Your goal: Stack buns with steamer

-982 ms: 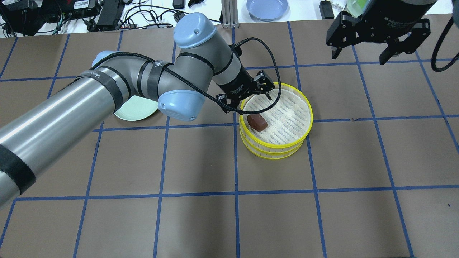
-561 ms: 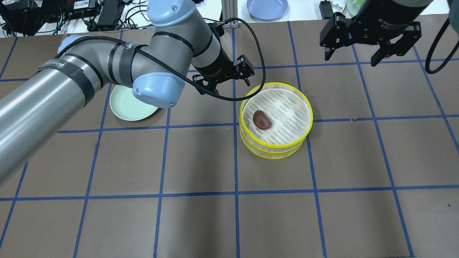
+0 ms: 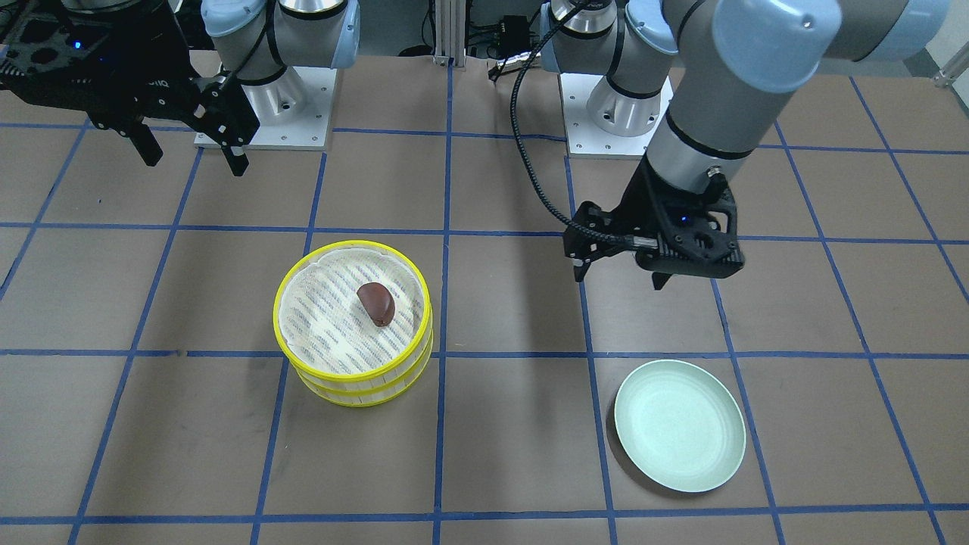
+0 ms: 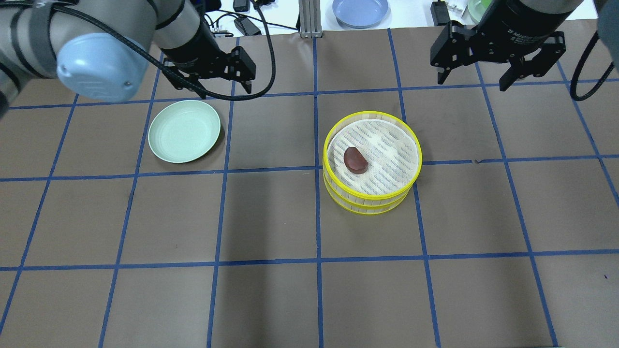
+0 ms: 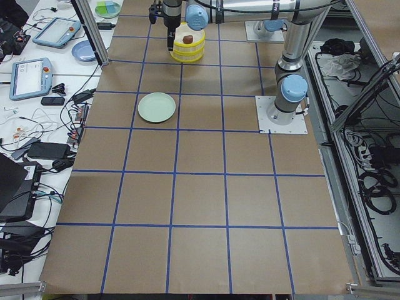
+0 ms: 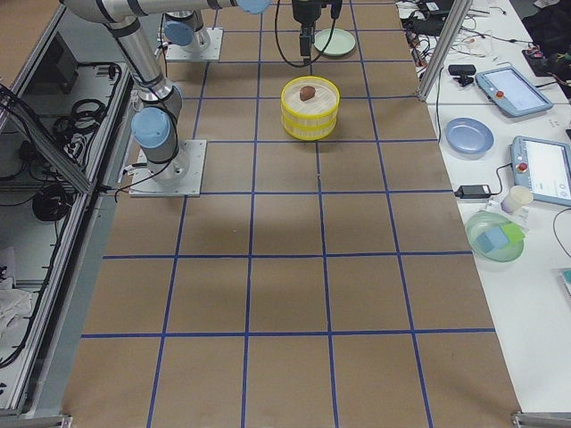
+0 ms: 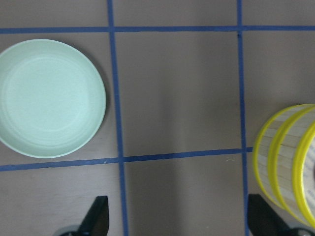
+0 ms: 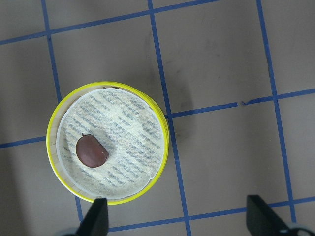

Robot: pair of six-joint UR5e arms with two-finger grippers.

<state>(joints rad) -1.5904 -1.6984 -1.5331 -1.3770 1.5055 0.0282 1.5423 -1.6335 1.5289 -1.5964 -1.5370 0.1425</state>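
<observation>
The two steamer tiers (image 4: 372, 191) stand stacked at the table's middle, also in the front view (image 3: 356, 382) and the right wrist view (image 8: 54, 123). The dark reddish-brown bun (image 4: 355, 160) lies on the top tier's mesh, left of centre; it shows in the front view (image 3: 376, 303) and the right wrist view (image 8: 91, 151) too. The cream-white bun is hidden. My left gripper (image 4: 209, 86) is open and empty, high above the table behind the green plate (image 4: 184, 130). My right gripper (image 4: 489, 79) is open and empty, high at the back right.
The pale green plate (image 3: 679, 424) is empty, left of the steamer. A blue plate (image 4: 360, 10) and cables lie on the bench beyond the table's far edge. In the left wrist view the plate (image 7: 49, 98) and the steamer's side (image 7: 283, 162) show below.
My left gripper has pulled back from the steamer, up and to the left, to above the green plate's far side. The brown bun stays in the top tier. The right gripper shifted slightly.
</observation>
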